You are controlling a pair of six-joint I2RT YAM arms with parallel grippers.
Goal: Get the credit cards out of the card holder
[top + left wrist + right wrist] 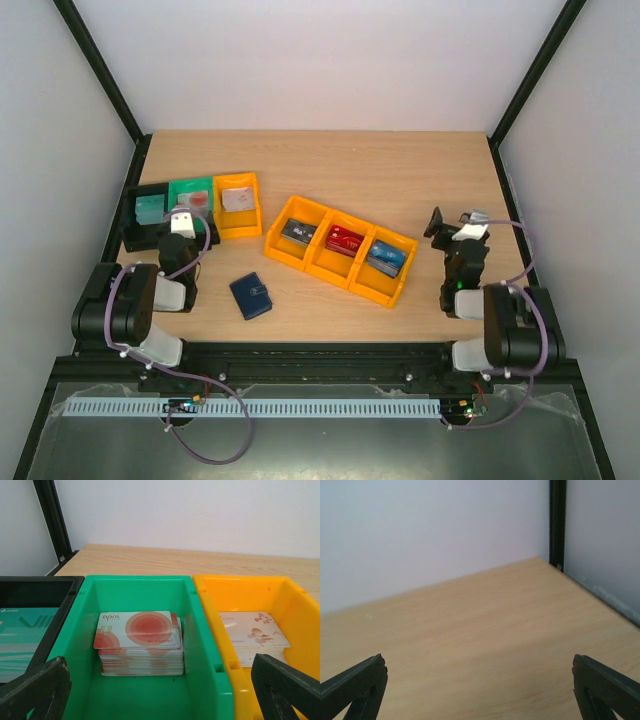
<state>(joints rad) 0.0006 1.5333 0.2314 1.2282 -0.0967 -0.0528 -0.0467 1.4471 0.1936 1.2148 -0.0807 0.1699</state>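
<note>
The card holder (251, 296) lies closed on the wooden surface (400, 170), near the front edge, just right of the left arm's base. It touches nothing else. To its right and further back stands an orange three-compartment tray (318, 268), apart from it. The tray's compartments hold a dark grey card (299, 233), a red card (345, 240) and a blue card (386, 258).

At the back left, three small bins stand side by side: a black bin (135, 200), a green bin (190, 183) and an orange bin (237, 180). The green one holds a stack of white cards with reddish print (140, 635), the orange one pale cards (255, 630), and the black one a teal card (25, 630).

The left end effector (183, 212) hovers at these bins, fingers spread wide and holding nothing. The right end effector (452, 222) is over bare surface on the right, also spread wide and empty.
</note>
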